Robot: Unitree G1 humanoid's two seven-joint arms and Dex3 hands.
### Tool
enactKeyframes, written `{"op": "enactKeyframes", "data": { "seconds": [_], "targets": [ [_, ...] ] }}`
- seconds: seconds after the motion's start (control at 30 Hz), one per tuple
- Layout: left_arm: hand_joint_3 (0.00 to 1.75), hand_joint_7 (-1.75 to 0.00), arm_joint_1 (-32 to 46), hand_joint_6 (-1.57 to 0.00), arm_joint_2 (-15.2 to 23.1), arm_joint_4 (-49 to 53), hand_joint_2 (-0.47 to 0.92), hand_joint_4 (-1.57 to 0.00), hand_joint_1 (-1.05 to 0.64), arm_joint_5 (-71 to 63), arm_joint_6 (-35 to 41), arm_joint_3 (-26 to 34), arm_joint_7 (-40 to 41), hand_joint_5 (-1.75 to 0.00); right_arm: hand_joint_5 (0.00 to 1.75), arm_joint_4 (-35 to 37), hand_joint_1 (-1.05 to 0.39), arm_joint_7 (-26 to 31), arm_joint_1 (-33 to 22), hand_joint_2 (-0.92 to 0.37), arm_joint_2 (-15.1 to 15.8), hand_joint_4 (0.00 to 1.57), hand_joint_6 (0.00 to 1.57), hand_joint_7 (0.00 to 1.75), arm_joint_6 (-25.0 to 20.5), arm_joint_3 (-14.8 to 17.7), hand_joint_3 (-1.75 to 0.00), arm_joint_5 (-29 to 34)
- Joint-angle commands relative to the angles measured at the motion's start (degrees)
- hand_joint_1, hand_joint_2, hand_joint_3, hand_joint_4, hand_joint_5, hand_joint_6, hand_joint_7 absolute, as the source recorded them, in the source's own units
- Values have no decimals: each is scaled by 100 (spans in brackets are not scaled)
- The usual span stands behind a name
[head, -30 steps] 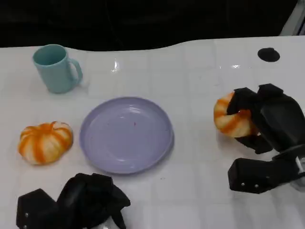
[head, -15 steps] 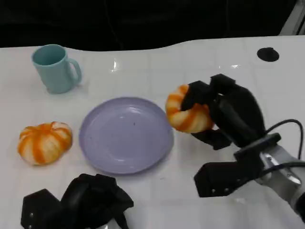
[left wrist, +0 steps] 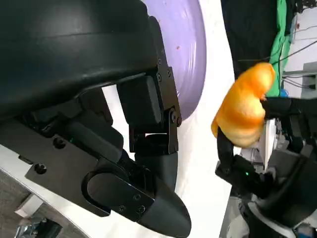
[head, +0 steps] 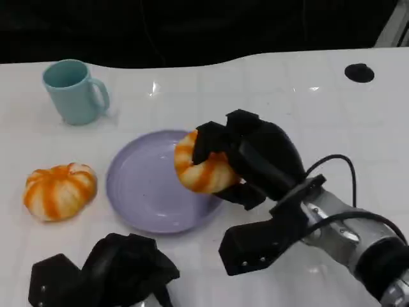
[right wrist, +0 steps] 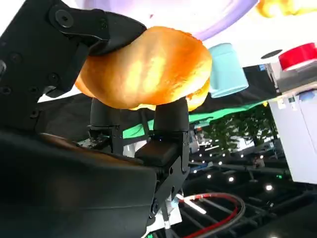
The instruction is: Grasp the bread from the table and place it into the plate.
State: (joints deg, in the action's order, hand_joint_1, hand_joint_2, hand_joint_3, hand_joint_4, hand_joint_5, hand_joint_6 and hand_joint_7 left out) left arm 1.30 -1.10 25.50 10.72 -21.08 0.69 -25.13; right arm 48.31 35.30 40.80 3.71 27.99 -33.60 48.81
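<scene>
Here, on a white surface (head: pixel 275 96), a lavender plate (head: pixel 144 192) lies flat with nothing resting on its floor, while a teal mug (head: pixel 73 89) stands upright well behind and to its left, handle toward the plate; what the mug contains cannot be told from the head view. Two orange-and-white striped bread rolls are in sight, along with one plate and one mug. One bread roll (head: pixel 59 190) sits on the surface just left of the plate, apart from its rim. The other, the held bread (head: pixel 201 167), is gripped by the right hand (head: pixel 246 163) and is raised over the plate's right half, not touching the plate. The right hand's black fingers (head: pixel 211 135) are wrapped over the top and back of the held bread, with others pressing from beneath; the right wrist view shows the held bread (right wrist: pixel 143 69) pinched between an upper finger and lower ones, with the plate's rim (right wrist: pixel 223 22) beyond it. The left hand (head: pixel 118 268) rests low at the near edge of the surface, in front of the plate, its fingers curled inward and holding nothing. From the left wrist view, that hand's fingers (left wrist: pixel 148 124) fold close beside the plate (left wrist: pixel 190 54), and the held bread (left wrist: pixel 245 106) hangs in the right hand past the plate's edge. A small black disc (head: pixel 359 73) lies on the far right of the surface.
</scene>
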Motion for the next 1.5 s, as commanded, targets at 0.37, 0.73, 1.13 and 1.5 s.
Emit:
{"op": "enactKeyframes", "data": {
  "seconds": [0.37,0.73,1.13,1.5],
  "targets": [
    [1,-49,79,-157,43,-102,81,-148,-105,-38,-23,6,63,-99,175,968,-18,546,559,-28,-650,95,72,174,-9,-284,-121,40],
    [1,-49,108,-157,65,-159,81,-148,-105,-32,-5,11,45,-99,45,544,-40,-1162,475,-91,-582,39,63,2,-690,-344,-13,-123],
    [1,-48,50,-156,77,-65,81,-146,-105,33,0,49,-20,-98,29,-580,-69,-1982,37,-92,-361,6,25,0,-1066,-290,-30,-207],
    [1,-47,77,-156,107,-90,82,-147,-105,-32,-51,47,31,-98,40,-1748,-65,-2175,-647,-92,93,18,33,4,-823,-71,-26,-499]
  ]
}}
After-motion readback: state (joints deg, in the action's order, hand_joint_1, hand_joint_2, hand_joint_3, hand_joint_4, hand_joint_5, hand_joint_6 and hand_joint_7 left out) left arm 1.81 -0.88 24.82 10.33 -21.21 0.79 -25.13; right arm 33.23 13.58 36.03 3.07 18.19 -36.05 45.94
